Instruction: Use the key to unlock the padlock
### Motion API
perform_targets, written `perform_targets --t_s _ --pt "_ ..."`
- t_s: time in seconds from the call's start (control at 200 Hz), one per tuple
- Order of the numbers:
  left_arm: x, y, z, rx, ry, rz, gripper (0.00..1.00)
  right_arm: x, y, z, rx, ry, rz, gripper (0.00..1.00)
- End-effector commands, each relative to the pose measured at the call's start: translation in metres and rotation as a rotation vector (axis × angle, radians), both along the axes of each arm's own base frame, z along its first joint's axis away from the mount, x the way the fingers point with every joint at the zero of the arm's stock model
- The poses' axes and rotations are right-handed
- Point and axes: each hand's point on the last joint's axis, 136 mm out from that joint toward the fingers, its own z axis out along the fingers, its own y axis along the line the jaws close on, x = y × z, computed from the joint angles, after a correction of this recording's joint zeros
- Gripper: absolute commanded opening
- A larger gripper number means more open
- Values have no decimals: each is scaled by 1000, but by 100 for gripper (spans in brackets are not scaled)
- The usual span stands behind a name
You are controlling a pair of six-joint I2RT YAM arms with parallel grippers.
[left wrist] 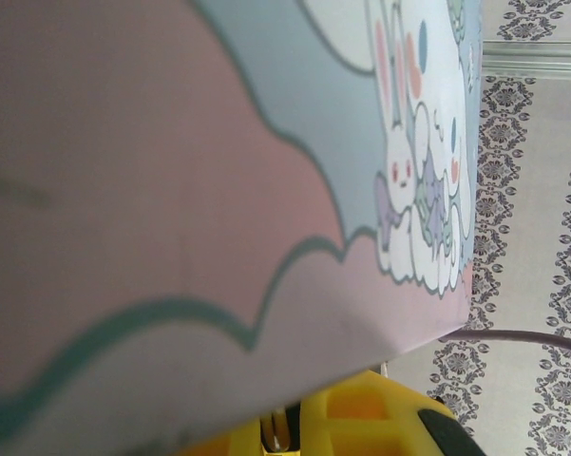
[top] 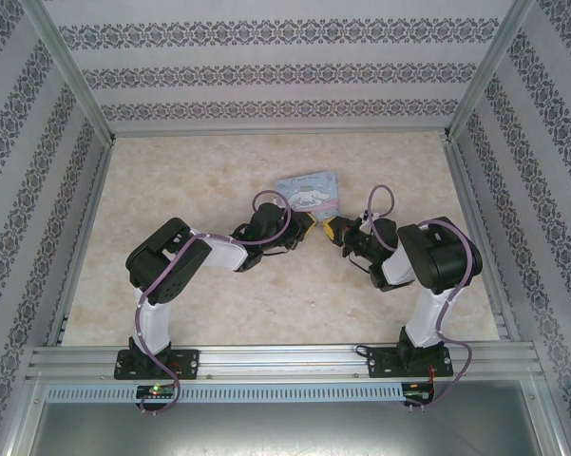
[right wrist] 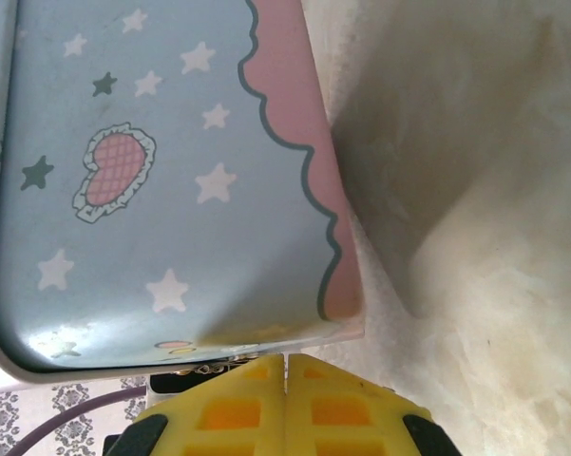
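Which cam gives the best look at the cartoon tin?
Top external: the whole tin is in frame, with its outline and lid picture clear. Left wrist has a blurred close-up of one rabbit-printed side; right wrist has a cropped, starry blue face.

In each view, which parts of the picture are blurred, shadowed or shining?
Left wrist: the tin is blurred at the left, sharper by the rabbits. Right wrist: the tin throws a dark shadow on the table, with pale glare along its lower edge. Top external: evenly lit, sharp.
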Motion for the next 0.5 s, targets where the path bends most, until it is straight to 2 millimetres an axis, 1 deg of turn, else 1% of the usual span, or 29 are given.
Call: perform_targets --t_s 0.0,0.155,0.205,0.365,0.495 --pt "-26 -33 29 -104 -52 -147 0 -7 20 27 21 -98 56 0" --pt "-24 -34 26 -97 -49 -146 0 -12 36 46 43 -140 82 0" --pt "-25 -35 24 -97 -45 -148 0 -11 38 49 46 -147 86 0" --pt "-26 -37 23 -93 -43 -152 0 -8 43 46 55 -132 98 0" --pt "-26 -37 21 -84 -42 -152 0 -11 52 56 70 -152 118 0"
